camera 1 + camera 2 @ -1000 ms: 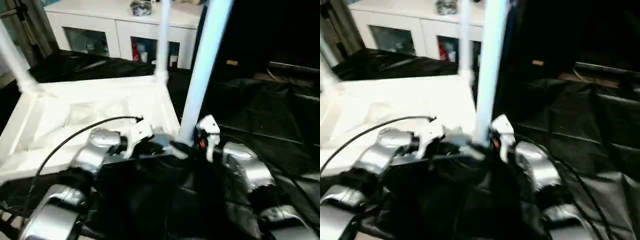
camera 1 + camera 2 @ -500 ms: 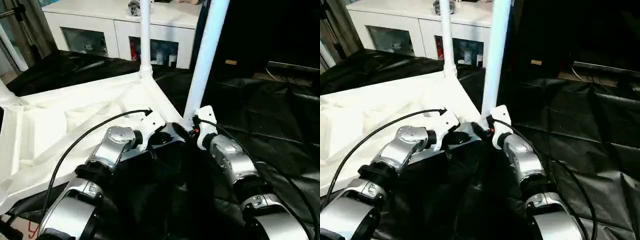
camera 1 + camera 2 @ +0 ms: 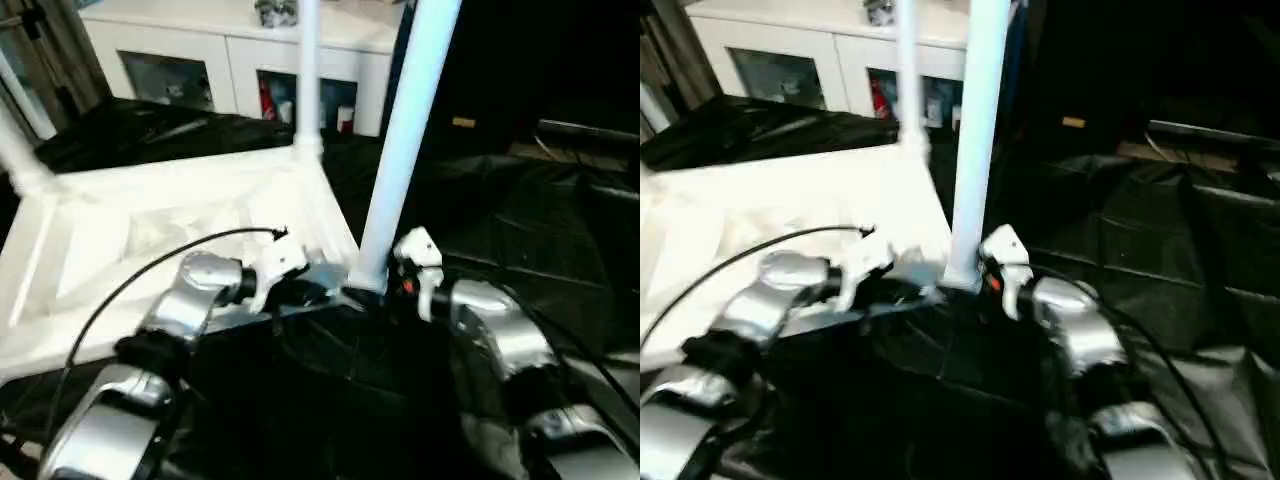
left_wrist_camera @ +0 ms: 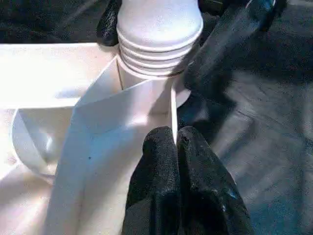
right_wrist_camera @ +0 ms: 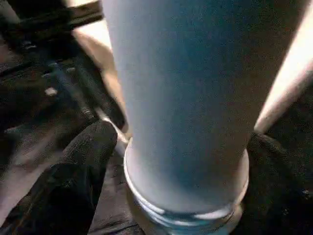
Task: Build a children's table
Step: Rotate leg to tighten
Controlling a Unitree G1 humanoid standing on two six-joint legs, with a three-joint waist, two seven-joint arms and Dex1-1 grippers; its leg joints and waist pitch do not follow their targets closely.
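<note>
At the near corner of the upside-down table top (image 3: 150, 215) the nearest leg (image 3: 405, 130) stands upright in its socket, long axis vertical, between the two fingers of the right gripper (image 5: 183, 171), which stand wide on both sides w/o clear contact. Left gripper (image 4: 177, 147) is shut, tips on a rib just beside the socket, so the right arm is nearer for turning the leg.

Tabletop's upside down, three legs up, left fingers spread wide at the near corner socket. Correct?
Not quite: the left wrist view shows the left fingers pressed together, not spread, at the rib by the near corner socket. The tabletop does lie upside down with three legs standing.

White cabinet (image 3: 240, 60), black floor sheeting (image 3: 520, 220)
</note>
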